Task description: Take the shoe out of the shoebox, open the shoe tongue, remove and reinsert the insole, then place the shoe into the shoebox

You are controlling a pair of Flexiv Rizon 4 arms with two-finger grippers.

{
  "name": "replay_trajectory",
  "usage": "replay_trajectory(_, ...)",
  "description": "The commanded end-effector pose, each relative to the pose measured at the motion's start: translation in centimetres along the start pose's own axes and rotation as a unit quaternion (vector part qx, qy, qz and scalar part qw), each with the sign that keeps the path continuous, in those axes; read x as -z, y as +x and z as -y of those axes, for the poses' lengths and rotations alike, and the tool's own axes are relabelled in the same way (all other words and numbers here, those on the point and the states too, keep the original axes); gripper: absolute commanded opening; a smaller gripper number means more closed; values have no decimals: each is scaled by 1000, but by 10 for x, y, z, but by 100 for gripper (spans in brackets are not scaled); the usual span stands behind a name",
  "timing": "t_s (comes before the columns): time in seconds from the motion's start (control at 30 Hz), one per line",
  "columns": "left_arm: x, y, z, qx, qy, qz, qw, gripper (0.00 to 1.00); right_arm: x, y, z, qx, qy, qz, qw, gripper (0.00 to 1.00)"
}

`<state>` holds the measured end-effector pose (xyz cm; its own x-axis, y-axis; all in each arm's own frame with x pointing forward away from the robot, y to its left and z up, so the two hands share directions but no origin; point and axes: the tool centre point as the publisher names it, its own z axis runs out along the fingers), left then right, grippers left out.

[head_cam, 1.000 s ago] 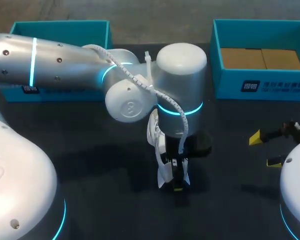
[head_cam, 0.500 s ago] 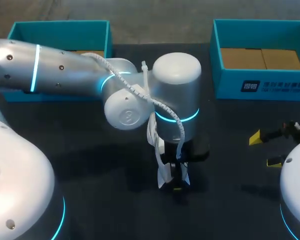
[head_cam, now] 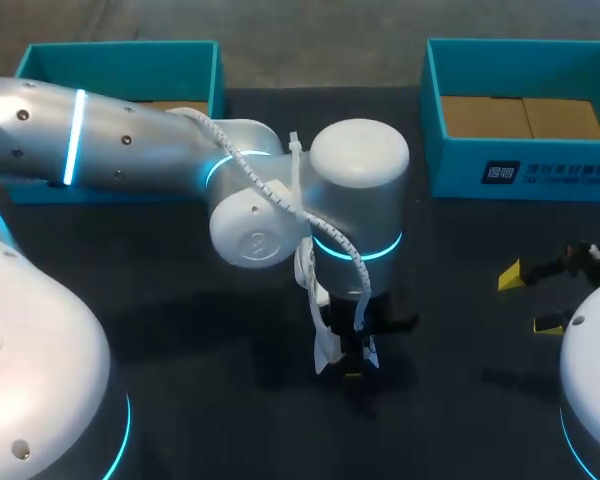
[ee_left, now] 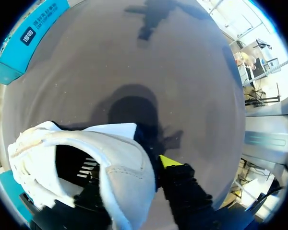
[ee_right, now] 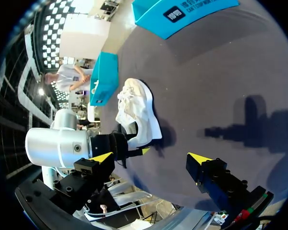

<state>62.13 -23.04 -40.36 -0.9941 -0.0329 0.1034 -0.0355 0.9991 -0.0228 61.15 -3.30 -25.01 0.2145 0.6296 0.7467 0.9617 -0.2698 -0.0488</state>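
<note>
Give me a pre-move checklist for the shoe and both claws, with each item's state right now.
1. Shoe out of the box: ok. The shoe is at the table's middle, apart from the left teal box and the right teal box.
2. Left claw gripping the shoe: ok. It is shut on the shoe's collar wall, one finger inside and one outside.
3. Right claw free to help: ok. It is open, holds nothing and is apart from the shoe.
4. Tongue pulled open: cannot tell.
5. Insole in place: cannot tell, the shoe's opening is too dark.
</note>
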Motion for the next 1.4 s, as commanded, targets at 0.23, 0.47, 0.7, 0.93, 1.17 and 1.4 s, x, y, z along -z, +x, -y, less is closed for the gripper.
replay_trajectory(0.23, -6, -8, -8, 1, 7, 0, 1000, 0, 0, 0, 2, 0, -1, 2, 1000, 100)
replay_trajectory(0.47, 17, -14, -14, -3, 18, -2, 1000, 0, 0, 0, 2, 0, -1, 2, 1000, 100)
replay_trajectory(0.7, 54, -30, -17, 9, 21, -16, 1000, 0, 0, 0, 2, 0, -1, 2, 1000, 100)
replay_trajectory(0.93, 101, -46, -23, -1, 16, -26, 1000, 0, 0, 0, 2, 0, -1, 2, 1000, 100)
replay_trajectory(1.17, 153, -63, -33, -25, 20, -50, 998, 0, 0, 0, 2, 0, -1, 2, 1000, 100)
replay_trajectory(1.4, 203, -91, -52, -26, 22, -56, 998, 0, 0, 0, 2, 0, -1, 2, 1000, 100)
